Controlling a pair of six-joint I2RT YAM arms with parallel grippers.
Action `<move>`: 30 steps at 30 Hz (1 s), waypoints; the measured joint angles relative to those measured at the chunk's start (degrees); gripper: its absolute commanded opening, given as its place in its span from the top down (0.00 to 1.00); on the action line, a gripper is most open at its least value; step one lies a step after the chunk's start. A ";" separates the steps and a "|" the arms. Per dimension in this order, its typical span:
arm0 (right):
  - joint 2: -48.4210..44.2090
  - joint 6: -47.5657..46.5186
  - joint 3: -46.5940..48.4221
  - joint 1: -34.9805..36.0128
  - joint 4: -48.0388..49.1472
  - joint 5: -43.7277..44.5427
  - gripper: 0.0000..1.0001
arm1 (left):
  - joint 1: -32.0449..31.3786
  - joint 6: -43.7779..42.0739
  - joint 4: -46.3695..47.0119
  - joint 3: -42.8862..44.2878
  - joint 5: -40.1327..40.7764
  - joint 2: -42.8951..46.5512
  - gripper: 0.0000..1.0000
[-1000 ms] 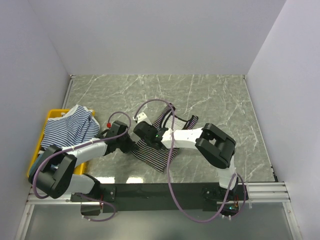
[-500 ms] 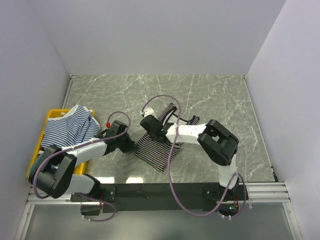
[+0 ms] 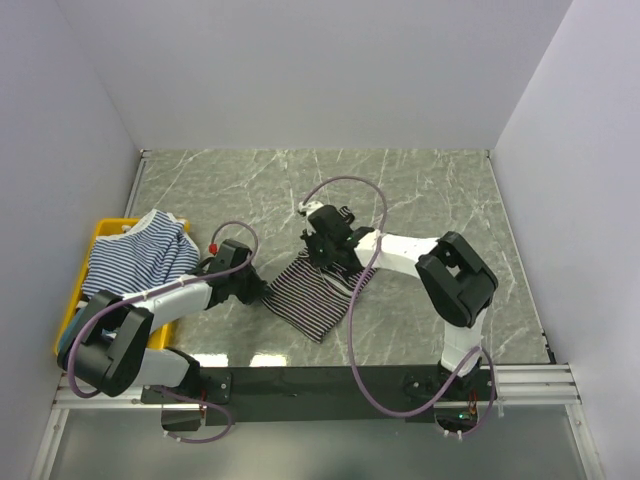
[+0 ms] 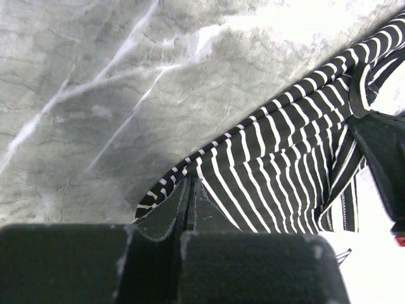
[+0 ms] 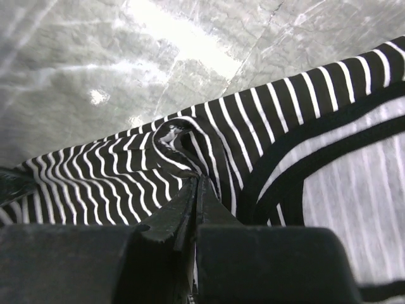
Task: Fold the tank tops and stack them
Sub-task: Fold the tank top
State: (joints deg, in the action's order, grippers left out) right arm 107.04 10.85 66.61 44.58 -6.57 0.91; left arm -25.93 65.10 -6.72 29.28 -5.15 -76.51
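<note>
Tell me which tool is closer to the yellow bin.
Left. The left tool is just right of the yellow bin, shut on the black-and-white tank top; the right tool grips that top farther right.

Lab booth: plain white walls point(image 3: 300, 70) enclosing marble tabletop point(image 3: 430, 190).

black-and-white tank top point(image 3: 315, 300) | thin stripes, black trim | spread out low, wrinkled | left corner is pinched between the left fingers point(image 4: 166, 218) | a bunched fold by the trim is pinched between the right fingers point(image 5: 169, 218) | blue-and-white tank top point(image 3: 140, 258) | heaped up | well apart, left of the left fingers
</note>
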 measured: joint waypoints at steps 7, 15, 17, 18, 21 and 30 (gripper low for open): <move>0.22 3.48 0.00 -6.49 1.14 -15.02 1.00 | 1.25 -1.03 -0.04 0.00 -0.04 0.02 0.99; 3.48 9.51 0.02 -12.37 4.26 -28.04 1.00 | 4.22 -2.97 -1.53 0.61 0.04 0.31 0.99; 4.61 10.67 0.09 -12.74 4.24 -28.81 1.00 | 4.79 -3.52 -2.05 0.92 0.09 0.31 0.99; 5.18 11.08 0.15 -12.76 4.24 -28.89 0.99 | 5.11 -3.89 -2.40 1.07 0.09 0.31 0.99; 6.40 12.85 0.15 -12.87 4.15 -28.92 0.86 | 5.92 -4.92 -3.61 1.90 0.11 0.31 0.99; 2.62 15.34 -2.40 -12.96 4.98 -23.30 0.62 | 6.29 -10.16 -6.78 8.74 -0.66 0.46 0.79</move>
State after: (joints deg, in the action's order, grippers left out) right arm 109.67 26.20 64.20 31.62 -1.58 -22.39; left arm -19.64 54.94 -13.50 38.02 -5.80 -76.05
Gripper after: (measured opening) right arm 0.352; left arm 0.154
